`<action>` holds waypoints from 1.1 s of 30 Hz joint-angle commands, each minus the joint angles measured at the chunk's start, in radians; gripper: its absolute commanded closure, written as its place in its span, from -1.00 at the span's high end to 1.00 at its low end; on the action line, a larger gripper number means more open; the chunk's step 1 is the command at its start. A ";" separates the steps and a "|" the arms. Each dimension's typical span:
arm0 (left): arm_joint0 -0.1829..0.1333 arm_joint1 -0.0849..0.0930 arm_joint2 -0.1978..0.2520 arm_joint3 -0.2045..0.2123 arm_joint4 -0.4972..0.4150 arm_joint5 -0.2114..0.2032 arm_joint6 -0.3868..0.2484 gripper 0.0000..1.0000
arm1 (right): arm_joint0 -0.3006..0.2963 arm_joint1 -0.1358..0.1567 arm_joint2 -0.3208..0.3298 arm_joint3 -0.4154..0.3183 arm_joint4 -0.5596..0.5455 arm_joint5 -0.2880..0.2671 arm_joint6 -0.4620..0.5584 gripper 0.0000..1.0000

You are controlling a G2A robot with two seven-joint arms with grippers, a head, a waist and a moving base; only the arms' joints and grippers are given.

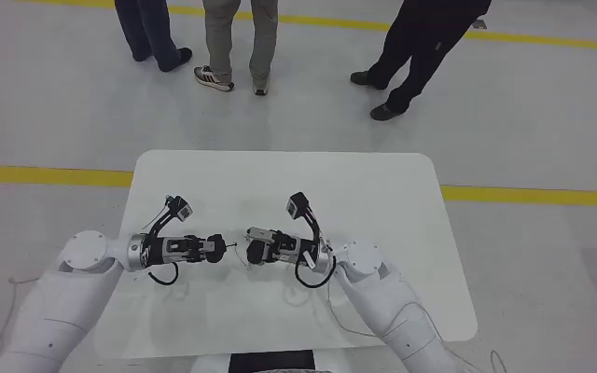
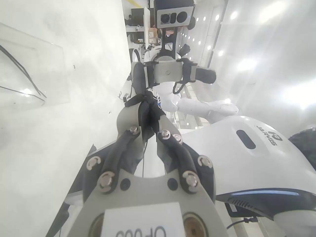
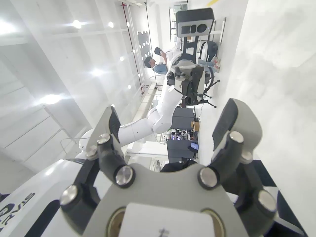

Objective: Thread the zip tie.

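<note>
A black zip tie [image 2: 144, 103] is pinched between the fingertips of my left gripper [image 2: 148, 110], which is shut on it; a thin strand of the tie runs back between the fingers. In the top view the left gripper [image 1: 220, 248] lies low over the white table [image 1: 373, 196], pointing at my right gripper [image 1: 250, 244] a short gap away. The right gripper [image 3: 170, 122] stands open with nothing between its pads [image 3: 223, 122]. From the left wrist view the right gripper [image 2: 170, 73] faces me just beyond the tie, jaws spread wide.
A clear plastic sheet [image 2: 49, 57] lies on the table beside the left gripper, with thin black ties [image 2: 24, 73] on it. The table's far half and right side are bare. Cables hang under both wrists.
</note>
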 commanded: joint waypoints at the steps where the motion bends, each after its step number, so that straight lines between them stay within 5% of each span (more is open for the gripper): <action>1: 0.000 0.000 0.000 0.000 0.000 0.000 0.000 -1.00 | 0.006 -0.001 -0.007 0.009 0.012 -0.005 0.017 1.00; 4: 0.000 0.000 0.000 0.000 0.000 0.000 0.000 -1.00 | 0.014 -0.002 -0.020 0.025 -0.010 -0.008 -0.006 0.88; 7: 0.000 0.000 0.000 0.000 0.000 0.000 0.000 -1.00 | 0.018 -0.006 -0.040 0.042 -0.007 -0.015 -0.017 0.06; 8: 0.000 0.000 0.000 0.000 0.000 0.000 0.000 -1.00 | 0.020 -0.008 -0.045 0.048 -0.005 -0.018 -0.019 -0.06; 13: 0.000 0.000 0.000 0.000 0.000 0.000 0.000 -1.00 | 0.034 -0.015 -0.070 0.089 0.013 -0.044 -0.027 -0.28; 33: 0.000 0.000 0.000 0.000 0.000 0.000 0.000 -1.00 | 0.073 -0.032 -0.111 0.197 0.053 -0.128 -0.037 -0.64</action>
